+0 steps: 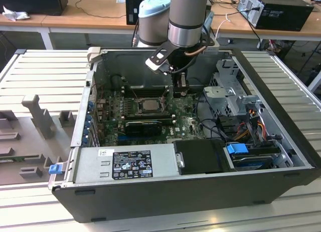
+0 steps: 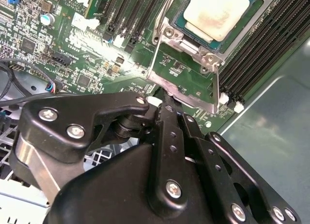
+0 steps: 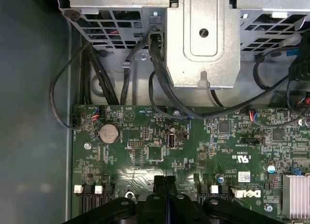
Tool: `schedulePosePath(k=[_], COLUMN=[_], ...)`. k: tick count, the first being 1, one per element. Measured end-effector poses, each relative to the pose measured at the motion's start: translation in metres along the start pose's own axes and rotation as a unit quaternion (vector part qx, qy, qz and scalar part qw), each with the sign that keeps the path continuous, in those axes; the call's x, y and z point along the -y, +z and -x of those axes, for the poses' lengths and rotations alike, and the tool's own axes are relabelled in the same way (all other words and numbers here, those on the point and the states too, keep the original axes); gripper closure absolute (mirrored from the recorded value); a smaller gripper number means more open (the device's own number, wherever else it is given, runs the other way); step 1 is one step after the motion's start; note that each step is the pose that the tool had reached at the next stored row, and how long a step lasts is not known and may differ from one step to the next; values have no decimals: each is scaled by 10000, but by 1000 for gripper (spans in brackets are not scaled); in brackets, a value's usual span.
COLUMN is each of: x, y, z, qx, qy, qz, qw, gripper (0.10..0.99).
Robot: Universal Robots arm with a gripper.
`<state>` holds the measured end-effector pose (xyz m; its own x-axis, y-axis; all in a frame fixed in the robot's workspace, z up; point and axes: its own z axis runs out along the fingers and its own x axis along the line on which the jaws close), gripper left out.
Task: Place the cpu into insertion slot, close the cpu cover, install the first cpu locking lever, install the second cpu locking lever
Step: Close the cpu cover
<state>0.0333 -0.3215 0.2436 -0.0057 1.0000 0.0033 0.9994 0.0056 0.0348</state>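
- Cpu: seated in the insertion slot, far-middle of the motherboard. Pale face is up, seen directly, with the cpu cover swung up off it.
- Cover looks raised off the chip, so placing prob done, closing the cover still to do, judging by how things lie.
- Gripper: fingers pressed together, nothing seen btwn them. In the exterior view it hangs low over the board, just to the exterior view's right of the socket. In the second wrist view its tip is near the socket frame's corner; touching or not, can't tell.
- Handling (judgement): chip is light, stiff, flat and fragile. If lifted, take it by two opposite edges, never by the face or underside. Cover is thin stiff metal on a hinge, so push on the frame, not the chip.
- Locking lever: thin metal rod along the socket's side, prob springy. Best taken at its free end.
- Hard to make out: whether that lever is latched or free, and which lever it is.
- Hidden or cut off: slot's contact field is under the chip. Cpu's far edge is cut off in the second wrist view. Gripper body covers the board beneath it in both wrist views.
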Motion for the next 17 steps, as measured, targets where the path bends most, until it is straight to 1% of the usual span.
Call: schedulePosePath(k=[7, 12, 17], x=[28, 74, 186], y=[-1, -3, -7], z=[0, 0, -1], qx=[0, 0, 0], qy=[0, 1, 1], qz=[0, 0, 0], qw=[10000, 10000, 10000], gripper=[980, 980, 980])
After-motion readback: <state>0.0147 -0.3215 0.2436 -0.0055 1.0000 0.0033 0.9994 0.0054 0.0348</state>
